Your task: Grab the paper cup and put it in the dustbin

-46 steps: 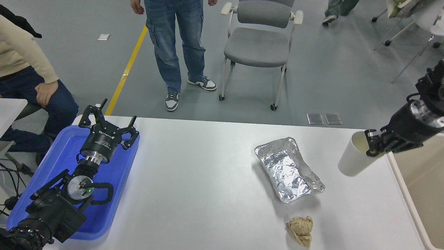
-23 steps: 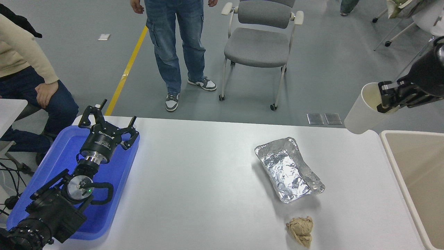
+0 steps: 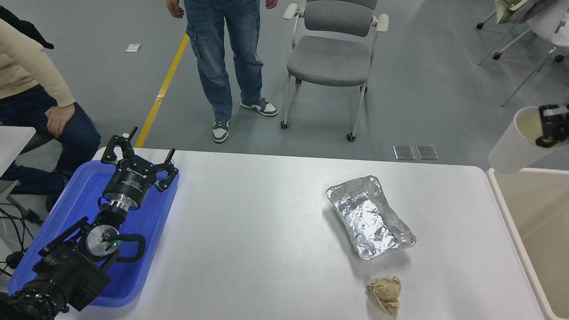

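You are carrying the cup (image 3: pixel 515 144), pinched at its rim by the right gripper (image 3: pixel 551 130), in the air over the bin's (image 3: pixel 498 189) far-left corner, so next you should be centring it above the opening and letting go.

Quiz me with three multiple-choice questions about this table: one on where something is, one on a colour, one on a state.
1. Where is the paper cup?
A. In the foil tray
B. Held up at the dustbin's far corner
C. On the blue tray

2. What colour is the paper ball?
A. Brown
B. Blue
C. Silver

3. How is the left tool?
A. Shut on the cup
B. Shut on the ball
C. Open

Key: 1 B, the right tool grips its rim by the dustbin. 2 A, crumpled brown. 3 C, fingers spread, holding nothing.
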You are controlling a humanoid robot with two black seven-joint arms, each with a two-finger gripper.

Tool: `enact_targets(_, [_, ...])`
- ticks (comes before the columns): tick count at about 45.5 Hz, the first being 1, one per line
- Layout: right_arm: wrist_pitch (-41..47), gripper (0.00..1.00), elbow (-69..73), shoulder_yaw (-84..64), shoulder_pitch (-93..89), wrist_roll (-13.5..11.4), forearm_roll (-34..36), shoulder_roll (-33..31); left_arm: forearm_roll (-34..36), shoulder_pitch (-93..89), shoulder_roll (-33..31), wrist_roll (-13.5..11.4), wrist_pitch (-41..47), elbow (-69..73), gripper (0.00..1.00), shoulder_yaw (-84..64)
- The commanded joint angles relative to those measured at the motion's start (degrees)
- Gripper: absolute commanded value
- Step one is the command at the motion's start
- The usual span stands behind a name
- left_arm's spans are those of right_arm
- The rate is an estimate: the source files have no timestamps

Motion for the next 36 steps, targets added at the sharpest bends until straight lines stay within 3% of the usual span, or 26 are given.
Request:
enact_targets(1, [0.0, 0.00, -4.8, -4.9, -1.9, -0.2, -1.7, -6.9, 0.0, 0.1, 0.0, 0.0, 0.0, 0.0, 1.00, 0.0])
enact_targets(21, [0.0, 0.00, -17.9, 2.3, -24.3, -0.1, -1.7, -14.3, -0.1, 0.0, 0.0, 0.0, 0.0, 0.0, 1.00, -0.1])
enact_targets(28, [-13.7, 0.00, -18.0, 13.7, -39.4, -0.2, 0.9, -17.3, -0.1, 0.0, 0.0, 0.0, 0.0, 0.0, 1.00, -0.1])
enact_targets(36, [-25.4, 0.00, -22.4, 19.9, -52.0, -0.3, 4.5, -16.4, -0.1, 0.0, 0.0, 0.0, 0.0, 0.0, 1.00, -0.1])
